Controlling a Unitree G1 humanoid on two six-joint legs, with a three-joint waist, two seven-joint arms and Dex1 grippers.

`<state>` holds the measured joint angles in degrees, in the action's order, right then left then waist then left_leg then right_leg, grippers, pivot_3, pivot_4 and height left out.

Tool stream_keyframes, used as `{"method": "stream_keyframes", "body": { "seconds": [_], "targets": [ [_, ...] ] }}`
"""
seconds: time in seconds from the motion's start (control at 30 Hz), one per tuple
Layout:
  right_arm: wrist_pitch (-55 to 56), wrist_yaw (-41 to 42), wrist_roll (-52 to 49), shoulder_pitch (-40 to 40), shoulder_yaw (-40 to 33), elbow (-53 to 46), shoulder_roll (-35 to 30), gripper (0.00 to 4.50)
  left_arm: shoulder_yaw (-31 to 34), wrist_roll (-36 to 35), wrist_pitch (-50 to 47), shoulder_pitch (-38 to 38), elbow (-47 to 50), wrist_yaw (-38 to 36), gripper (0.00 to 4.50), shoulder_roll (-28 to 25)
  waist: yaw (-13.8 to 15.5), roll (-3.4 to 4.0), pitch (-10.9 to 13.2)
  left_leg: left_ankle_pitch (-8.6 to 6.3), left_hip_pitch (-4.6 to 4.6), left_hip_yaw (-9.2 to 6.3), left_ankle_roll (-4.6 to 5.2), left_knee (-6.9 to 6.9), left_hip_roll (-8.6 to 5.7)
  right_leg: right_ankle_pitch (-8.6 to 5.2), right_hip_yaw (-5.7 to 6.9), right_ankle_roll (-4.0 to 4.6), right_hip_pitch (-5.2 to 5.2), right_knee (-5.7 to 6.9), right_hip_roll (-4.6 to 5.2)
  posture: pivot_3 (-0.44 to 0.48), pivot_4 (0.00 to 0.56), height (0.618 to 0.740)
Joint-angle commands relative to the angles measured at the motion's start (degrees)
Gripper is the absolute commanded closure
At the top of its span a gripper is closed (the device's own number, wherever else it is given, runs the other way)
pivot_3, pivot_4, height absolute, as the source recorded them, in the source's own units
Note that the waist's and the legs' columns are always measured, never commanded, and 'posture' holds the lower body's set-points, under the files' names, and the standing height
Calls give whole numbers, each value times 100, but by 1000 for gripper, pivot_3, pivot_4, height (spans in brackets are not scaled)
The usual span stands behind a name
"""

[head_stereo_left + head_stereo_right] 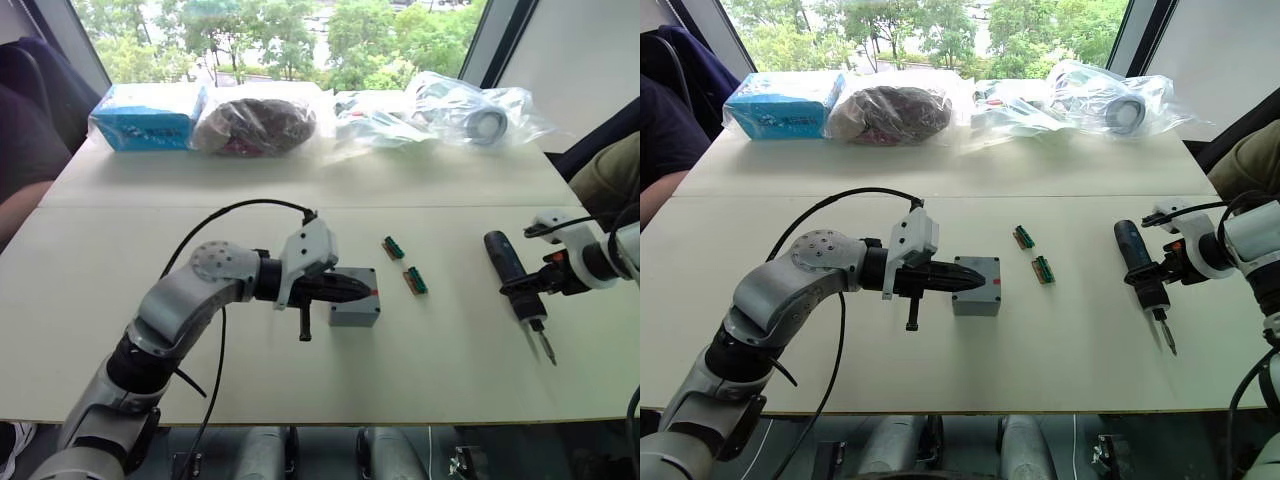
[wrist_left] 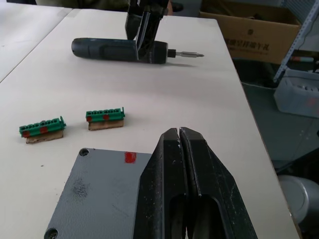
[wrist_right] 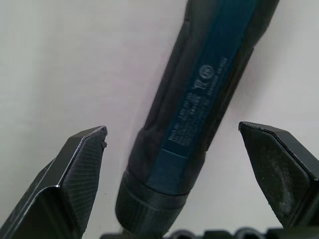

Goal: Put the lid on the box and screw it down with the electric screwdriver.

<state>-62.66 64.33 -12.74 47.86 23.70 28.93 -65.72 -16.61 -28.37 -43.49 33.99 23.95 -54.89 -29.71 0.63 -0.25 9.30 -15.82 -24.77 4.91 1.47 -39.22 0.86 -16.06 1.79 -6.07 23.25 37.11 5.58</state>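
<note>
Lid (image 2: pixel 104 194) on box (image 1: pixel 354 310), L jaws (image 2: pixel 178 137) closed above; R jaws (image 3: pixel 174 154) straddle screwdriver (image 1: pixel 513 272).

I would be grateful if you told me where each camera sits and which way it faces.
Head stereo pair: looks forward and down over the table; both arms show, the left tool over the lid.
Left wrist: looks along its shut fingers across the lid toward the electric screwdriver and green connectors.
Right wrist: looks between the right tool and its open fingers, which straddle the screwdriver.
Shared: all views show the screwdriver.
</note>
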Motion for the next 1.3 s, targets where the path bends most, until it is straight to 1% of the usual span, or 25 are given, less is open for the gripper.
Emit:
{"method": "stream_keyframes", "body": {
  "seconds": [0.03, 0.2, 0.33, 0.53, 0.67, 0.7, 0.73, 0.77, 0.8, 0.83, 0.87, 0.93, 1.13, 1.2, 1.3],
  "targets": [
    [-40, 2, 98, 210, -354, 49, -1, 31, 147, -115, 32, 16, 182, 20, 4500, -13, -2, 0, 0, 0, 0, 1, 0, 0, 0, 0, 0, 0, 0, 0, 0, 0, 150, 740],
    [-100, 52, 179, -14, -474, -68, -125, 31, 135, -116, 106, 44, 85, 2, 4500, -12, 4, 0, 0, 1, 0, 0, -2, 0, 0, 0, 1, 0, -1, 0, 0, 0, 150, 740],
    [-149, 168, 188, -188, -447, -93, -80, 31, 94, -82, 154, 97, -22, -2, 4500, 39, 3, 0, 0, 1, 0, 0, -1, 0, 0, 0, 1, 0, -1, 0, 0, 0, 150, 740],
    [176, 155, 453, 71, -346, 678, 361, 31, 80, -78, 146, 83, -35, 1, 4500, 62, -7, 0, 0, 1, 0, 0, -2, 0, 0, 0, 1, 0, -1, 0, -1, 0, 150, 740],
    [327, 332, 701, 253, -148, 1044, 652, 31, 102, -75, 100, 37, 13, 52, 4500, 32, -22, -3, 0, 2, 3, 1, -3, 0, 0, 0, 1, 0, -5, 0, -2, 0, 150, 740],
    [372, 425, 762, 258, -85, 1068, 680, 498, 115, -75, 88, 22, 27, 68, 4500, 18, -26, -4, -1, 2, 7, 0, -4, 0, 1, 0, 2, 0, -9, -1, -3, 0, 150, 740],
    [423, 471, 829, 263, -50, 1103, 713, 696, 131, -79, 74, 8, 41, 84, 4500, 4, -27, -4, -1, 2, 11, 0, -4, 0, 1, 0, 1, 0, -13, -1, -3, 0, 150, 740],
    [399, 476, 890, 301, -35, 1184, 776, 998, 149, -84, 60, -10, 59, 100, 4500, -14, -30, -4, -1, 2, 17, 0, -4, 0, 1, 0, 1, 0, -20, -2, -3, 0, 150, 740],
    [415, 555, 933, 324, -9, 1225, 814, 1493, 162, -84, 52, -26, 76, 118, 4500, -29, -31, -4, -1, 2, 28, 0, -4, 0, 1, 0, 2, 0, -30, -3, -3, 0, 150, 740],
    [406, 620, 962, 351, 5, 1261, 848, 1599, 173, -90, 44, -35, 89, 138, 4500, -32, -36, -4, -1, 2, 31, 0, -4, 0, 1, 0, 2, 0, -33, -4, -3, 0, 150, 740],
    [396, 636, 993, 377, 8, 1299, 879, 2082, 183, -103, 39, -42, 101, 154, 4500, -33, -38, -4, -1, 1, 36, -1, -3, 1, 1, 0, 2, 0, -39, -5, -3, 0, 150, 740],
    [411, 665, 1083, 413, -5, 1383, 920, 2538, 178, -114, 34, -44, 106, 180, 4500, -31, -41, -7, -3, 1, 41, -1, -3, 0, 1, 0, 2, 0, -46, -6, -3, 0, 150, 740],
    [618, 460, 1303, 571, -259, 1699, 924, 2687, 176, -86, 104, 13, -23, 163, 4500, -23, -40, -11, -5, 1, 46, -2, -4, 0, 1, 0, 3, 0, -52, -6, -1, 0, 150, 740],
    [682, 420, 1235, 791, -532, 1660, 798, 2693, 155, -52, 163, 39, -121, 127, 4500, -11, -39, -9, -4, 1, 47, -1, -4, -1, 0, 0, 2, 0, -55, -6, 0, 0, 150, 740],
    [607, 331, 1001, 1059, -976, 1557, 754, 2693, 169, -46, 223, 50, -219, 78, 4500, -10, -36, 12, 8, 2, 42, 2, -4, -1, -3, 0, 0, 0, -44, -2, 2, 0, 150, 740]
  ]
}}
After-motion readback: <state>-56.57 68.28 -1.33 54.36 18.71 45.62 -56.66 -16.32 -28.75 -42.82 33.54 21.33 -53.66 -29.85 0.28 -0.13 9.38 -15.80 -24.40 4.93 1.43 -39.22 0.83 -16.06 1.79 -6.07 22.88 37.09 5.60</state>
